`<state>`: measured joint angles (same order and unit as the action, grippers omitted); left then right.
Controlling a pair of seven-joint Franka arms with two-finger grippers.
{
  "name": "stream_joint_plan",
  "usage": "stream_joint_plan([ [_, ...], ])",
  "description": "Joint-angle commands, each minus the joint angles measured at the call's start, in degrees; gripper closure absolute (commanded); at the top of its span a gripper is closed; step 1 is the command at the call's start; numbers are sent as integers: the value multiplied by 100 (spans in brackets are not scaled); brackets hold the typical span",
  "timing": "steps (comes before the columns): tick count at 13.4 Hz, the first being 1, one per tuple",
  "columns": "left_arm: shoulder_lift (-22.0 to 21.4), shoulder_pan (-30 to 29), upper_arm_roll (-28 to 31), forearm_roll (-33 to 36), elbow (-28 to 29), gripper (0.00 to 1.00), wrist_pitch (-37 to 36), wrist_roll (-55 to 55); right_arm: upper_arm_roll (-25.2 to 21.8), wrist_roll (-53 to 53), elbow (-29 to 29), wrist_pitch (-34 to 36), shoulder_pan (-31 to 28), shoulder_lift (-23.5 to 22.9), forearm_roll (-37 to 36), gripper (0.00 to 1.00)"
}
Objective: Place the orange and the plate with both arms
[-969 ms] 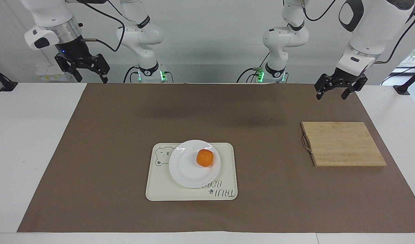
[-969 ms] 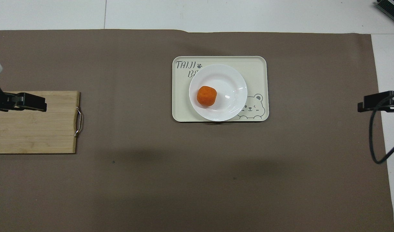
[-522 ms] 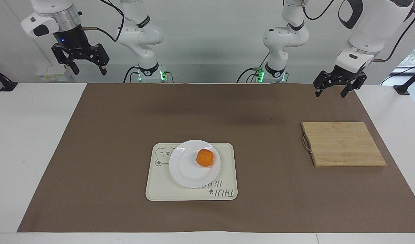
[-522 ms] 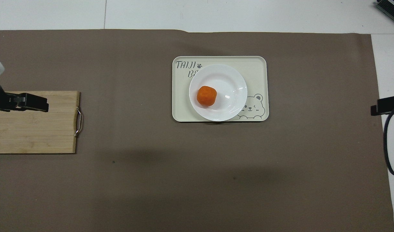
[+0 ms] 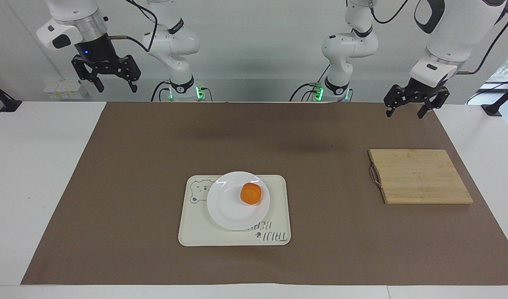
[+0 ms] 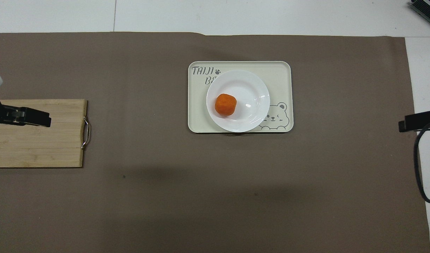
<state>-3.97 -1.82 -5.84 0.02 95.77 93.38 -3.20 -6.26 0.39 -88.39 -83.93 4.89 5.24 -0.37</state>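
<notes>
Right claw (image 5: 117, 79) higher, shifted inward.

Facing camera high, across table toward robots; overhead looks steeply down; both share tray (image 5: 204, 236).

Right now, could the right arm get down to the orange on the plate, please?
Probably yes: the orange sits uncovered on the plate, with nothing over it. The right tool hangs open, high over the right arm's end of the table, with bare mat between.
</notes>
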Motion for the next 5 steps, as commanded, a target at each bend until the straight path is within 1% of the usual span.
stream_joint_plan([
  [1, -104, -20, 30, -55, 82, 0, -13, -49, 46, -197, -704, -509, -23, 477, -349, 0],
  [5, -113, -11, 30, -55, 91, 0, -22, -93, 46, -153, -671, -467, -23, 461, -262, 0],
])
